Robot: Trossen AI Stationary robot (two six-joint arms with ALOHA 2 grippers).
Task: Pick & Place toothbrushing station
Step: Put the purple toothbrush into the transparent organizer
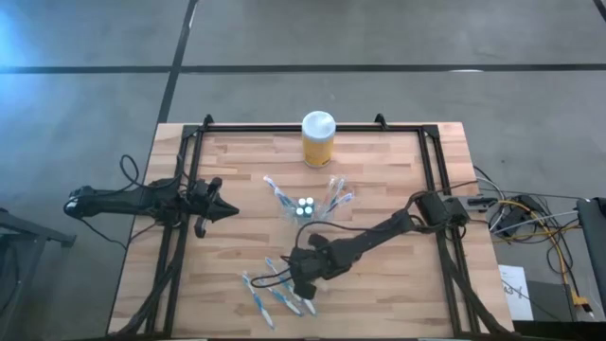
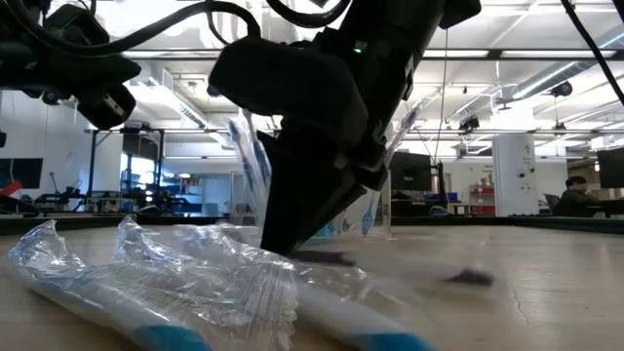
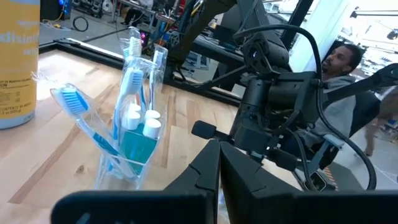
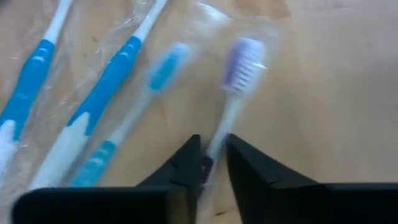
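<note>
Right gripper [image 4: 212,163] jaws pinched narrow on a wrapped toothbrush [image 4: 233,99] handle, lower centre of the counter [image 1: 379,284]; light, slick film, so likely slips—grip mid-handle; left gripper [image 1: 225,212] closed, idle.

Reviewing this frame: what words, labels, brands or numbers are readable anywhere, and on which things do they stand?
Yellow jar: pale letters, cut off by the picture's edge, seem to read "disinf"; the small print below is too blurred to read.
Yellow jar seen from above: label too small to read.
Toothbrushes, holder, wrappers: no text visible.
</note>
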